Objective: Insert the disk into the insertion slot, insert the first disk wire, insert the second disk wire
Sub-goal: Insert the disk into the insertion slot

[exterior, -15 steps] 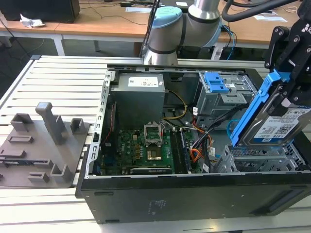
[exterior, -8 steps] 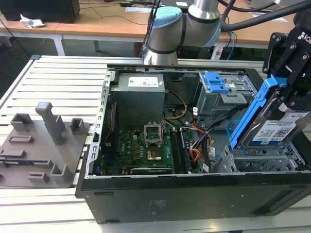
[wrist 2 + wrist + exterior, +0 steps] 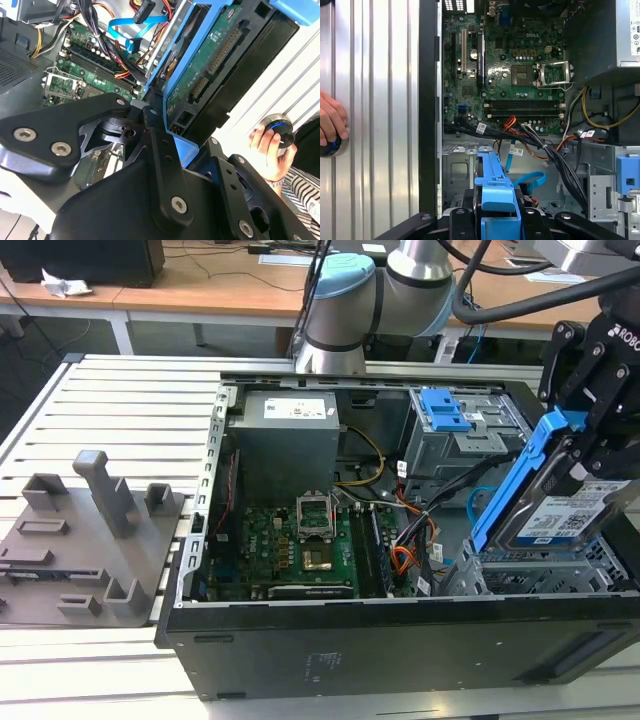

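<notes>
One disk (image 3: 562, 518): tilted, lower edge just above the insertion slot (image 3: 540, 578).
Gripper (image 3: 595, 443): pinching the disk, above the slot.

Silver-grey arm (image 3: 420, 265) of round tube joints was logged in the exterior view, with one joint closed by a light-blue cap (image 3: 335, 290). A thick black cable (image 3: 520, 302) was run along it, and thinner black leads were strung beside that. The gripper (image 3: 592, 440) was built black and boxy, with white lettering (image 3: 625, 335) printed on its housing. In the second wrist view, flat matte-black links (image 3: 162, 165) with rounded ends were seen, fastened by silver screws (image 3: 177, 204). In the first wrist view, black links were likewise seen, dotted with small screws.
</notes>
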Action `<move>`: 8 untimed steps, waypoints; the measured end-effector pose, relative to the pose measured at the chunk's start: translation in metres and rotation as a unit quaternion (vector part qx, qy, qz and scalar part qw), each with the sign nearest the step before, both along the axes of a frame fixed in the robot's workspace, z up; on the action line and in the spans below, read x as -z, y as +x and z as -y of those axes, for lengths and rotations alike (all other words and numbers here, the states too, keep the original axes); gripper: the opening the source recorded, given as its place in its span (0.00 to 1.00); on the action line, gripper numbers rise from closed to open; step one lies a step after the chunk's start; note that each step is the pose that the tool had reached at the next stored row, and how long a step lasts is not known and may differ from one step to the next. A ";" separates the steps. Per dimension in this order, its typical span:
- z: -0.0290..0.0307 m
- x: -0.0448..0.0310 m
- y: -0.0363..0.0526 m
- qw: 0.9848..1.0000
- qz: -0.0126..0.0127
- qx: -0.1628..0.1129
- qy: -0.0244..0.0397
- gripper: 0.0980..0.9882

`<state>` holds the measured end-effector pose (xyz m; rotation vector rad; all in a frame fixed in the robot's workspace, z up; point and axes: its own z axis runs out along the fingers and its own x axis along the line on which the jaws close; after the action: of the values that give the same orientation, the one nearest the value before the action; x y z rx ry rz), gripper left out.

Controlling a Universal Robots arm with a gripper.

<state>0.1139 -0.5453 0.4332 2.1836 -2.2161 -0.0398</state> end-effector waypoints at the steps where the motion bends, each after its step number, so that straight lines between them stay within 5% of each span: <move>1: 0.0000 0.0006 0.0004 1.000 0.000 0.000 0.000 0.30; 8: 0.0005 0.0092 0.0013 1.000 0.000 0.000 0.000 0.30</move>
<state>0.1152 -0.5458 0.4239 2.1837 -2.2163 -0.0400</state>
